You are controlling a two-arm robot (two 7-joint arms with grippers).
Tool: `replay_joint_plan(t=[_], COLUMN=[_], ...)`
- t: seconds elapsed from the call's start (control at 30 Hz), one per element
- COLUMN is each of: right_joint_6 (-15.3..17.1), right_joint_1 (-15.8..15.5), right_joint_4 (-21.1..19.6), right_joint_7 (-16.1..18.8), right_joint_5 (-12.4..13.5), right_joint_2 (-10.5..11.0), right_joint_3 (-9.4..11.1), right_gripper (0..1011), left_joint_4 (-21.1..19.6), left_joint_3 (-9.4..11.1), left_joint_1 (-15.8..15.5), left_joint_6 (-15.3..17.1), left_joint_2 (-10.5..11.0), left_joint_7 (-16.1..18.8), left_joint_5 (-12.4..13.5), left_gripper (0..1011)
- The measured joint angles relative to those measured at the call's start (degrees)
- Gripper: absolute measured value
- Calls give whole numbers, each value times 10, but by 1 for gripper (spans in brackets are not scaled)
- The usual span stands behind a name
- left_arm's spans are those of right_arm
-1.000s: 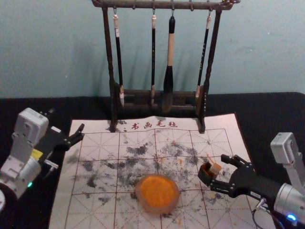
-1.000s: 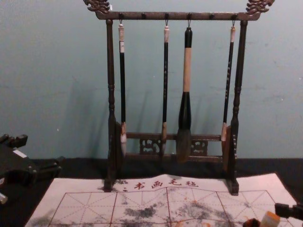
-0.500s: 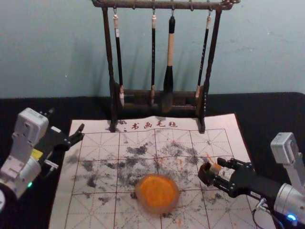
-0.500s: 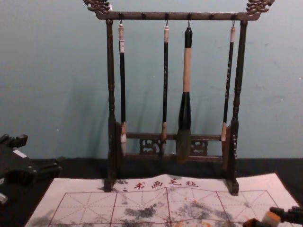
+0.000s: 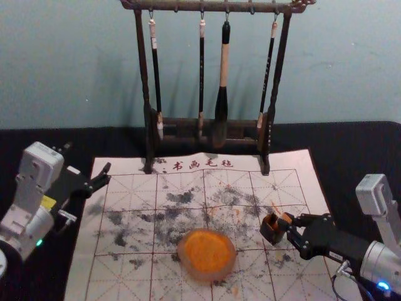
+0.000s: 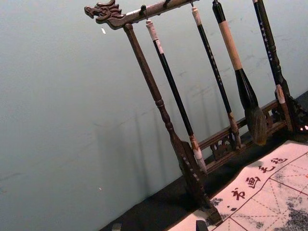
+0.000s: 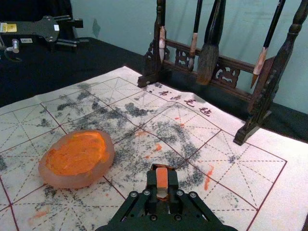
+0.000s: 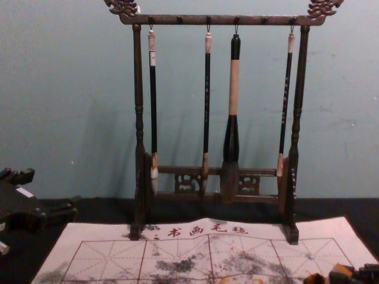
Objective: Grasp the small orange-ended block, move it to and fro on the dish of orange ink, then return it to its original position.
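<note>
Head view: high, forward and down over mat (image 5: 119, 276) and brush rack (image 5: 213, 7). Chest view: lower, near level, sharing both. Left wrist view: askew toward rack. Right wrist view: close above mat, rack beyond.

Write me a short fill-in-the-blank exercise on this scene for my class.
1. There are ____ brushes hanging from the rack.
2. The colour of the ink is ____.
3. Over the mat, the block is held by the ____ gripper.
4. The idle gripper is near the mat's ____ edge.
Missing words: four; orange; right; left.
</note>
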Motion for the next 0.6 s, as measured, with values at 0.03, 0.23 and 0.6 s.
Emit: replay_joint_plan(t=[0.03,0.23,0.6], right_joint_6=[0,0,0], right_joint_1=[0,0,0], right_joint_4=[0,0,0], right_joint_7=[0,0,0], right_joint_5=[0,0,0], right_joint_2=[0,0,0], right_joint_3=[0,0,0], right_gripper=[90,91,91], left_joint_4=[0,0,0], left_joint_3=[0,0,0], left_joint_1=[0,0,0], left_joint_6=[0,0,0], left_joint_2=[0,0,0], left_joint_7=[0,0,0], left_joint_5=[0,0,0], left_gripper=[1001,1001,1001])
